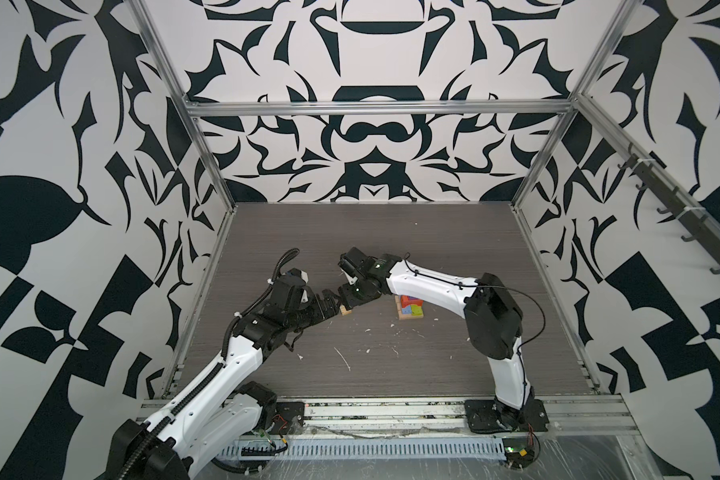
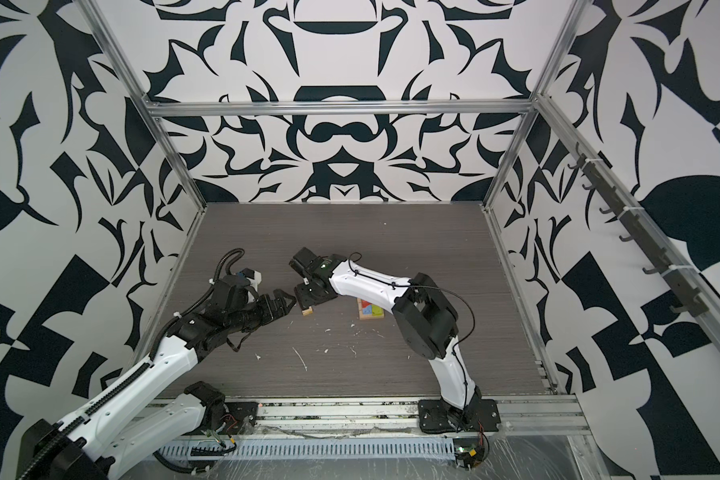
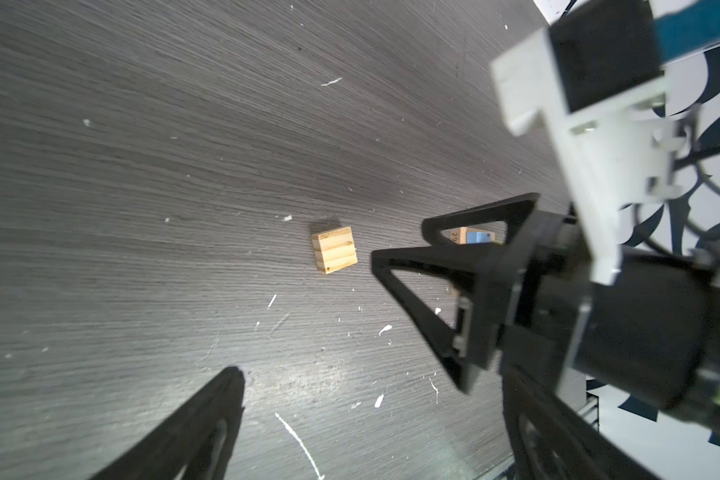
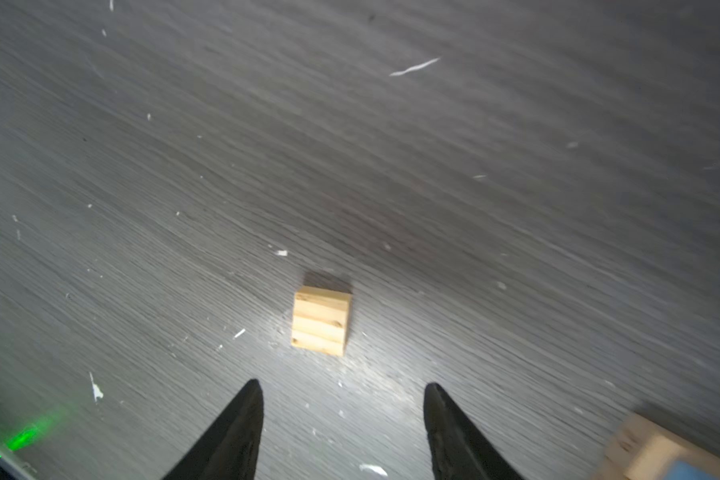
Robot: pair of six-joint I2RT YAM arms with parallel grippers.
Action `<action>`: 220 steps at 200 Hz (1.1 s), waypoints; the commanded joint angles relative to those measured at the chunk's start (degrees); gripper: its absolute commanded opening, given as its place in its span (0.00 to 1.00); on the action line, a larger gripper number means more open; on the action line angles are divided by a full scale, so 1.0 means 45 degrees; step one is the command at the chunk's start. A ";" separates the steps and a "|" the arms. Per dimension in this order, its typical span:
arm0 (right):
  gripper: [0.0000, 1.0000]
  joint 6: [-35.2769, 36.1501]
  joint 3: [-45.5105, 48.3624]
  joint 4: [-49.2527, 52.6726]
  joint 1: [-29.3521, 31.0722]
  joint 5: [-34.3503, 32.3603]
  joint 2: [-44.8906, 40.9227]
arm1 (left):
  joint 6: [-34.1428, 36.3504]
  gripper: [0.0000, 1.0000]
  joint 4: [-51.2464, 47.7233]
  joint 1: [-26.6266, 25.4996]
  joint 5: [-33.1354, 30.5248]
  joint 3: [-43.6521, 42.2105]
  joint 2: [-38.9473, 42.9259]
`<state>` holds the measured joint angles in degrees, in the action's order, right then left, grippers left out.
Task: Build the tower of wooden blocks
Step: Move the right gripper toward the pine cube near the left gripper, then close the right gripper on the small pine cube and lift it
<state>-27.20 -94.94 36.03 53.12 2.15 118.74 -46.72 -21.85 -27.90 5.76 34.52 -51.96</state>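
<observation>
Both spread, empty: left end effector (image 2: 292, 302), right end effector (image 4: 342, 382); tan cube (image 4: 320, 322) whole in wrist views, half-hidden from above.

Left of the wood block tower (image 1: 410, 308), a tan block (image 1: 346, 311) lies on the table (image 1: 433, 249) where the left gripper (image 1: 334, 300) and right gripper (image 1: 349, 302) nearly meet.

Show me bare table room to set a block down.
Free: the table beyond tan block and tower, up to the back wall; also the scrap-littered strip toward the front rail. Crowded: around the tan block, between left gripper and right gripper.
</observation>
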 commanded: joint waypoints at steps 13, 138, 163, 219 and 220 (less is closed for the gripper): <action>0.64 -0.0322 -0.0507 -0.0557 0.0168 0.0123 0.0219 | -0.0227 0.99 -0.0265 0.0067 -0.0205 -0.0319 0.0305; 0.51 -0.0414 -0.0471 -0.1120 0.0387 -0.0526 0.1267 | -0.0277 1.00 -0.0062 0.0067 -0.0153 -0.0449 0.0308; 0.48 -0.0370 -0.0523 -0.1013 0.0383 -0.0720 0.1440 | -0.0253 0.99 -0.0044 0.0065 -0.0187 -0.0448 0.0351; 0.42 -0.0342 -0.0427 -0.0888 0.0402 -0.1197 0.1516 | -0.0262 1.00 0.0035 0.0067 -0.0163 -0.0428 0.0245; 0.42 -0.0342 -0.0427 -0.0893 0.0402 -0.1209 0.1520 | -0.0262 0.99 0.0042 0.0067 -0.0165 -0.0427 0.0242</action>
<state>-28.82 -95.46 31.51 54.63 -0.89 125.99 -47.18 -22.11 -27.86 5.34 33.30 -51.05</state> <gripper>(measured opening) 0.430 0.995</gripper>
